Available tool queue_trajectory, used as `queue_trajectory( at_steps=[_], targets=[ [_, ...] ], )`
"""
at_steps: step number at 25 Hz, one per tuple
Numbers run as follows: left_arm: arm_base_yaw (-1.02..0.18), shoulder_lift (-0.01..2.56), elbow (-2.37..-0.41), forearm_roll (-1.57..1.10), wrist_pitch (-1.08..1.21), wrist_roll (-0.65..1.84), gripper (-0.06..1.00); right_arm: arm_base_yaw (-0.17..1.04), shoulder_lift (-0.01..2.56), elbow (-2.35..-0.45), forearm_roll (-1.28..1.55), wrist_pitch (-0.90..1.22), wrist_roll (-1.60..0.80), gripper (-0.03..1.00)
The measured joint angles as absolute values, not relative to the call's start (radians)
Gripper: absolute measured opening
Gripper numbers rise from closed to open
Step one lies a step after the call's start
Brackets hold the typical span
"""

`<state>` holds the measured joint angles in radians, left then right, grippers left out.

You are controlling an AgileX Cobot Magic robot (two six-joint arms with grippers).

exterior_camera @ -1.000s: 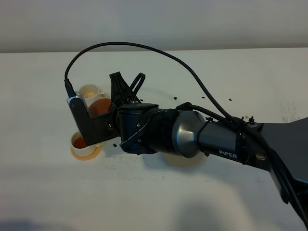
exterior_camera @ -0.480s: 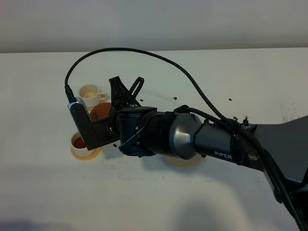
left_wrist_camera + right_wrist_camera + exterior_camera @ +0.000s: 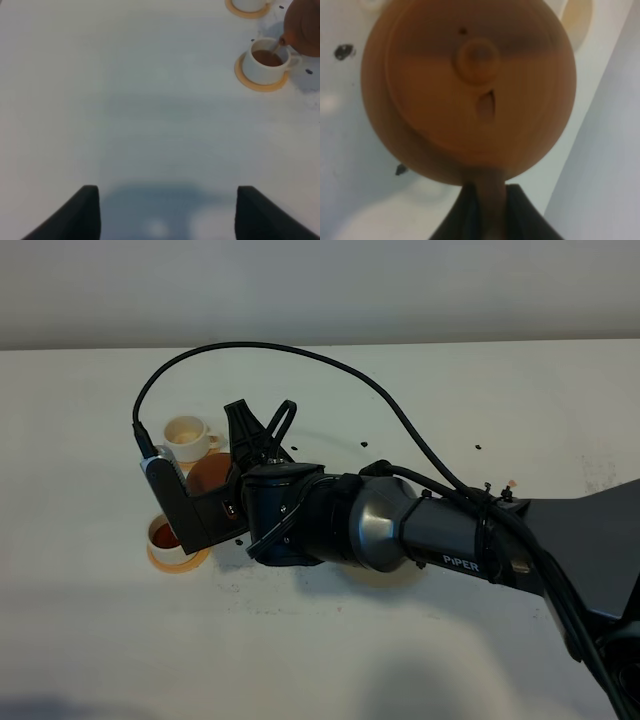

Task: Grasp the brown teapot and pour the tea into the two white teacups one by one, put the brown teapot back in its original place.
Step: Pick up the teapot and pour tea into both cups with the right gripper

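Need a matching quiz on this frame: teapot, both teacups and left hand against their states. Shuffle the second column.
Column one
1. brown teapot
2. front teacup, nearer the exterior high camera
3. back teacup
4. left hand

Column two
A. open, holding nothing, over bare table
B. has brown tea in it
C. pale inside, no tea seen
D. gripped at its handle by the right hand, spout over a cup

Pairs: 1-D, 2-B, 3-C, 4-A
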<state>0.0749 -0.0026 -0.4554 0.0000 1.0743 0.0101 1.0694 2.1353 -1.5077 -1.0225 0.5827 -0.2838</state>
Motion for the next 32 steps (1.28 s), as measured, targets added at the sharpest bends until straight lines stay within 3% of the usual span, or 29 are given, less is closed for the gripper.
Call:
queue_trajectory(
  at_steps=[32],
  targets=[
    [0.075,-0.003,-0.455,0.0,1.074,0.01,0.55,1.069,2.135,-1.508,-1.067,0.601,-0.287,0.1]
  ],
)
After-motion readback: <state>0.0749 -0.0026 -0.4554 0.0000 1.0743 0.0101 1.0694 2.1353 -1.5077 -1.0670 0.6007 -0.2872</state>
